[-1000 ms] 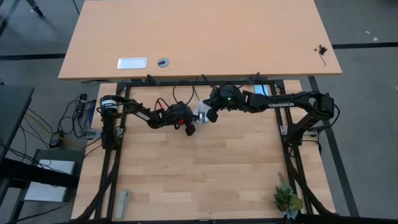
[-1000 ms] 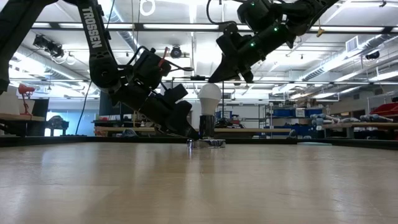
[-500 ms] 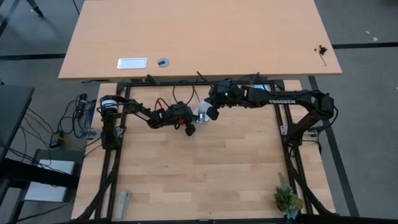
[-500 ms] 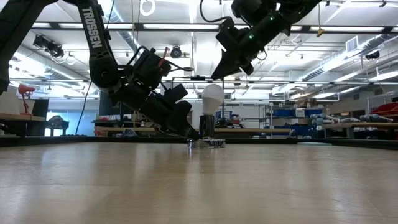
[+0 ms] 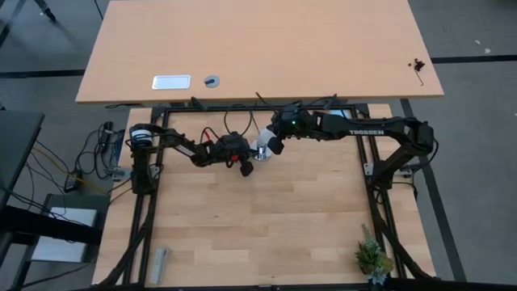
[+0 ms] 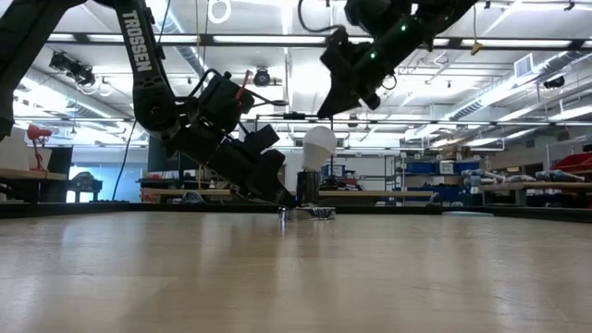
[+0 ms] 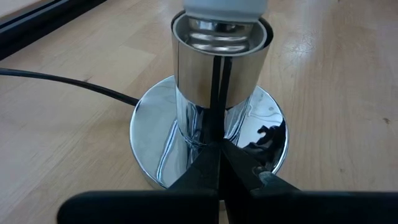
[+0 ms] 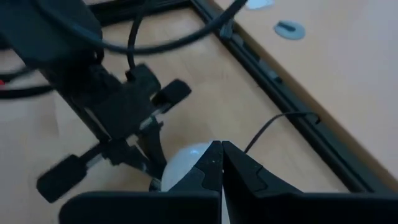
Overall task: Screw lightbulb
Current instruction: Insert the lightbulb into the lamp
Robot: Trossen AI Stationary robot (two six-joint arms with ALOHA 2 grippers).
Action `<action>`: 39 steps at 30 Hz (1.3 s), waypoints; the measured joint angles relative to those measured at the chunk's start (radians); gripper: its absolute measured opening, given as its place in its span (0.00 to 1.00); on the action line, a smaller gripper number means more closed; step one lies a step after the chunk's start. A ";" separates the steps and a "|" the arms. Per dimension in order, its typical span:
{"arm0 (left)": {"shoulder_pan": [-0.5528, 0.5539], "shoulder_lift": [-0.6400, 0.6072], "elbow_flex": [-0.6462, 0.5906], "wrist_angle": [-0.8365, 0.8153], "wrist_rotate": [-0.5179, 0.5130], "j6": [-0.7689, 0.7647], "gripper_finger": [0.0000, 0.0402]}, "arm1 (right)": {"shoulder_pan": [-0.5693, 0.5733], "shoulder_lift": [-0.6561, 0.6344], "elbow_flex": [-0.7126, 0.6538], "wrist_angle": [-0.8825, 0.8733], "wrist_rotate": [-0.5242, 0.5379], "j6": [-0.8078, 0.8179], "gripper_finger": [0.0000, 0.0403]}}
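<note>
Overhead, a pale wood-plank table (image 5: pixel 266 226) sits inside a black metal frame, with a second light-wood desk (image 5: pixel 258 48) behind it and grey floor around both. Near the table's back edge the lightbulb (image 6: pixel 319 145) leans to one side in a shiny chrome socket base (image 7: pixel 208 134), whose thin black cord (image 7: pixel 62 84) trails across the planks. The left gripper (image 7: pixel 219 149) rests low on the table with its fingers pressed together, tips against the socket's foot. The right gripper (image 8: pixel 221 152) hangs just above the bulb's dome, fingers also pressed together and holding nothing. A small green plant (image 5: pixel 373 257) stands at the table's near right corner. Beyond the table, the low view shows a workshop with ceiling strip lights and shelving.
</note>
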 joint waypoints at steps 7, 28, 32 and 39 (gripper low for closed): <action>0.000 0.000 0.000 0.002 0.000 0.000 0.02 | 0.000 -0.012 0.000 -0.057 0.002 0.054 0.03; 0.000 0.000 0.000 0.002 0.003 0.000 0.02 | -0.001 0.052 0.006 0.009 -0.049 0.053 0.03; 0.000 0.000 0.000 0.001 0.003 0.000 0.02 | 0.010 0.057 0.004 0.034 -0.064 0.048 0.03; 0.000 0.000 0.001 0.001 0.004 0.000 0.02 | 0.039 0.052 0.003 0.034 -0.112 0.022 0.03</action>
